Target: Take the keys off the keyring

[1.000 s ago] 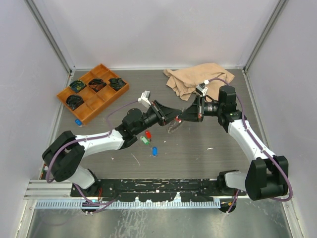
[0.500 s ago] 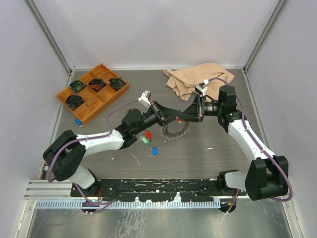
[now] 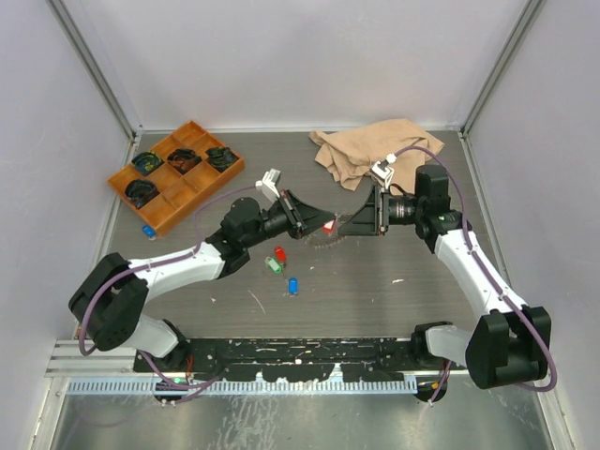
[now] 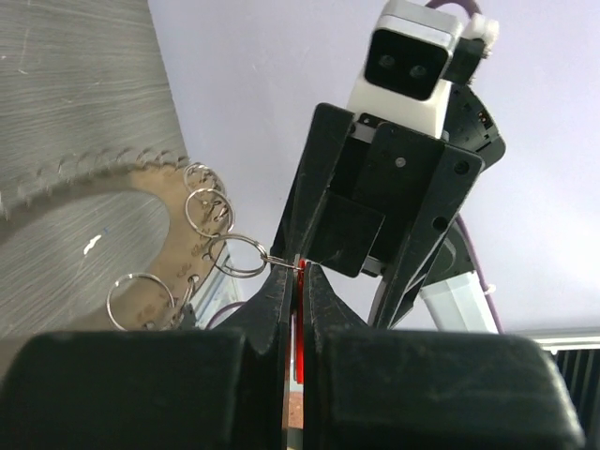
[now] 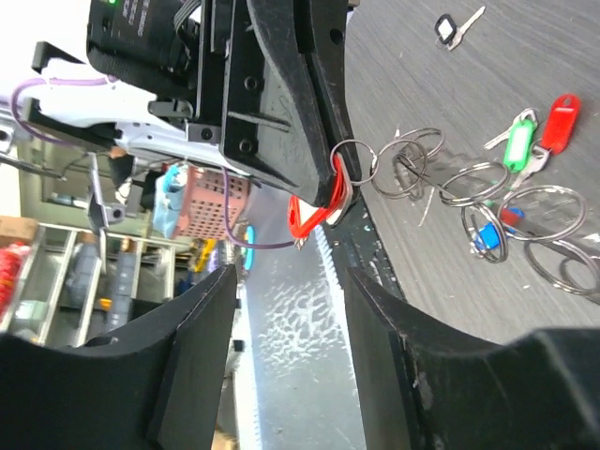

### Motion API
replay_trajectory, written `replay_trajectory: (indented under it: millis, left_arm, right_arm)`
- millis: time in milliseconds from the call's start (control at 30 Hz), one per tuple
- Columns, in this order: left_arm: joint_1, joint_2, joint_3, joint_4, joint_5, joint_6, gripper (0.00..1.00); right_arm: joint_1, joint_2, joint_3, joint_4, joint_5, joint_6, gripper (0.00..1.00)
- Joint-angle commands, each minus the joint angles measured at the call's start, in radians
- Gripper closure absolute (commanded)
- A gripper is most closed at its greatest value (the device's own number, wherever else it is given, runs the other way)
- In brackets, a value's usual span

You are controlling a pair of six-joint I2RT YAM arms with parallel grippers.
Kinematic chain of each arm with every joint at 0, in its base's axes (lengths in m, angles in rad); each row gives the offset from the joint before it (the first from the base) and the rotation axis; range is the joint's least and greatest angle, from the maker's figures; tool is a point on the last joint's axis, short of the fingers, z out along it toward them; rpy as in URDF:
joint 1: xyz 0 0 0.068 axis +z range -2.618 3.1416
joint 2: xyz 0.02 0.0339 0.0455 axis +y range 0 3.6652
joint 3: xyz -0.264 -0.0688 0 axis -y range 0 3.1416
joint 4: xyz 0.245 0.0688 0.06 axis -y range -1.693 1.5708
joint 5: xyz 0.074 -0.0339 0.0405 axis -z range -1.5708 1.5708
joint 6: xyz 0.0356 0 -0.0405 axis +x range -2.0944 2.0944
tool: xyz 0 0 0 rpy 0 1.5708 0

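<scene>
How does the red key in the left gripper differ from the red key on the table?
The held red key is pinched in the shut left gripper, off the table; the loose red key lies flat there, beside the green key, untouched. Both have red tags.

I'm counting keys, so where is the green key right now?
In the top view the green key lies on the table just left of centre, beside a red key, a blue key a little to its lower right.
</scene>
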Motion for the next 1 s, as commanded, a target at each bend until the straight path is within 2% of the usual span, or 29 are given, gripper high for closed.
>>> replay_trajectory:
  millis: [0, 67, 133, 200, 267, 367, 467, 600, 700, 833, 967]
  left_arm:
    - [0.023, -0.058, 0.052, -0.045, 0.1, 0.052, 1.0]
    - [0.036, -0.059, 0.069, -0.087, 0.143, 0.06, 1.0]
    - [0.05, -0.058, 0.091, -0.137, 0.202, 0.075, 1.0]
    - [0.063, -0.06, 0.119, -0.203, 0.248, 0.103, 1.0]
    - [0.072, -0.067, 0.149, -0.282, 0.287, 0.133, 1.0]
    - [0.079, -0.074, 0.215, -0.418, 0.35, 0.201, 1.0]
    - [0.082, -0.069, 0.269, -0.51, 0.413, 0.251, 1.0]
    - [0.085, -0.046, 0.336, -0.607, 0.507, 0.303, 1.0]
    - [0.085, -0.023, 0.39, -0.675, 0.583, 0.348, 1.0]
    - [0.085, -0.001, 0.468, -0.816, 0.649, 0.458, 1.0]
    - [0.086, 0.01, 0.519, -0.927, 0.686, 0.55, 1.0]
  right_arm:
    - [-0.015, -0.051, 0.08, -0.148, -0.011, -0.274, 0.44]
    - [-0.02, -0.057, 0.132, -0.283, 0.007, -0.457, 0.45]
    - [-0.021, -0.051, 0.229, -0.515, 0.082, -0.757, 0.45]
    - [-0.021, -0.046, 0.303, -0.652, 0.164, -0.979, 0.46]
    - [-0.021, -0.05, 0.336, -0.712, 0.192, -1.121, 0.46]
    - [-0.021, -0.076, 0.309, -0.71, 0.141, -1.357, 0.44]
    - [-0.021, -0.071, 0.294, -0.705, 0.083, -1.567, 0.31]
    - [-0.021, -0.037, 0.307, -0.711, 0.086, -1.769, 0.16]
    - [-0.018, -0.013, 0.318, -0.737, 0.083, -1.901, 0.13]
    - [0.0, 0.034, 0.371, -0.819, 0.075, -2.04, 0.14]
    - [0.007, 0.054, 0.395, -0.861, 0.041, -2.057, 0.25]
